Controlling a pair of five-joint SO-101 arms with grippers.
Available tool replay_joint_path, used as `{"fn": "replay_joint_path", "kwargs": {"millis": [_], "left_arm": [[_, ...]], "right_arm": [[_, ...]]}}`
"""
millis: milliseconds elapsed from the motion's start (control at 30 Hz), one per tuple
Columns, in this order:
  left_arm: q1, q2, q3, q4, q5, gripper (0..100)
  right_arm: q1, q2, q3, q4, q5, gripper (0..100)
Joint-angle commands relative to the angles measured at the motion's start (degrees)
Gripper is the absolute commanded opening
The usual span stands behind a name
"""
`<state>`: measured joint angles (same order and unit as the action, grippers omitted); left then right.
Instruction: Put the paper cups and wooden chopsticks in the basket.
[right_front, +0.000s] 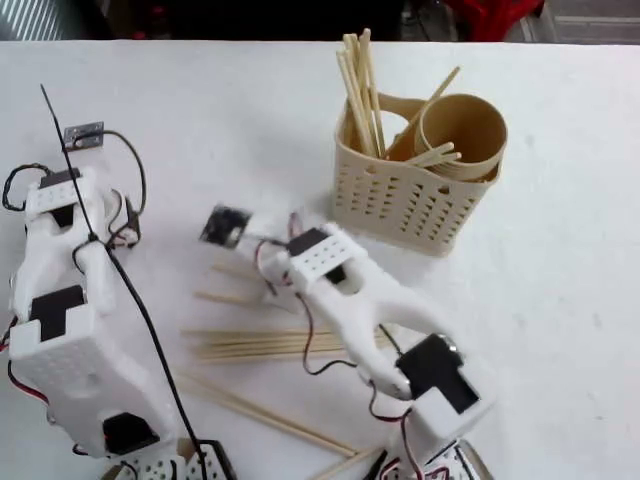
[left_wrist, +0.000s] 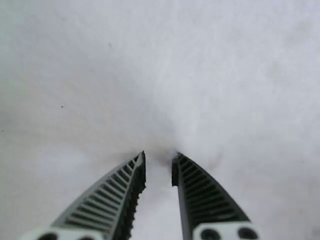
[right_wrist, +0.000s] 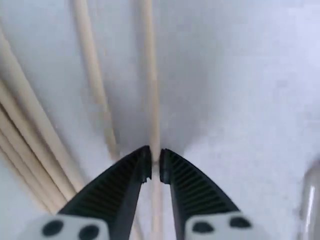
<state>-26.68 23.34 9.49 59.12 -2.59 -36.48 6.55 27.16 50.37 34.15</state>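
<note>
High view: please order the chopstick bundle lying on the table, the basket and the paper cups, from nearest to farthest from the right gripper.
1. The chopstick bundle: flat on the table, just beside the right gripper.
2. The basket: farther back, toward the table's far side.
3. The paper cups: in the basket's far end.

The right gripper (right_wrist: 155, 163) was down at the white table (right_wrist: 240, 75), its two black ribbed fingers (right_wrist: 125, 182) pinched on either side of a single chopstick (right_wrist: 150, 75) that lay flat and ran straight out ahead of the tips. A second chopstick (right_wrist: 92, 75) lay just beside it, nearly parallel and apart from it. Beyond that, a bundle of chopsticks (right_wrist: 25, 140) lay close together at a slant.
</note>
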Motion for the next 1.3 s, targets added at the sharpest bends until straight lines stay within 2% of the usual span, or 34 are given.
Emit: {"fn": "replay_joint_path", "kwargs": {"millis": [0,233,433,533,767,867,1067,1267], "left_arm": [[-0.40,0.13,-2.11,-0.26,0.44,11],[-0.40,0.13,-2.11,-0.26,0.44,11],[-0.40,0.13,-2.11,-0.26,0.44,11],[-0.40,0.13,-2.11,-0.26,0.44,11],[-0.40,0.13,-2.11,-0.26,0.53,11],[-0.40,0.13,-2.11,-0.26,0.53,11],[-0.04,0.22,-2.11,-0.26,0.44,11],[0.31,0.22,-2.11,-0.26,0.44,11]], "right_arm": [[4.88,-10.07,-3.78,3.56,-3.08,1.5],[6.81,-31.87,-10.46,7.69,-7.30,1.5],[6.99,-42.33,-22.51,4.70,-16.79,1.5],[9.98,-42.42,-25.58,-2.77,-20.57,1.5],[20.53,-38.46,-20.66,-20.44,-22.24,3.0],[23.34,-34.59,-19.52,-27.21,-27.16,2.9],[25.63,-25.98,-19.34,-31.87,-34.20,1.8],[26.51,-18.86,-19.34,-33.01,-34.29,1.8]]}}
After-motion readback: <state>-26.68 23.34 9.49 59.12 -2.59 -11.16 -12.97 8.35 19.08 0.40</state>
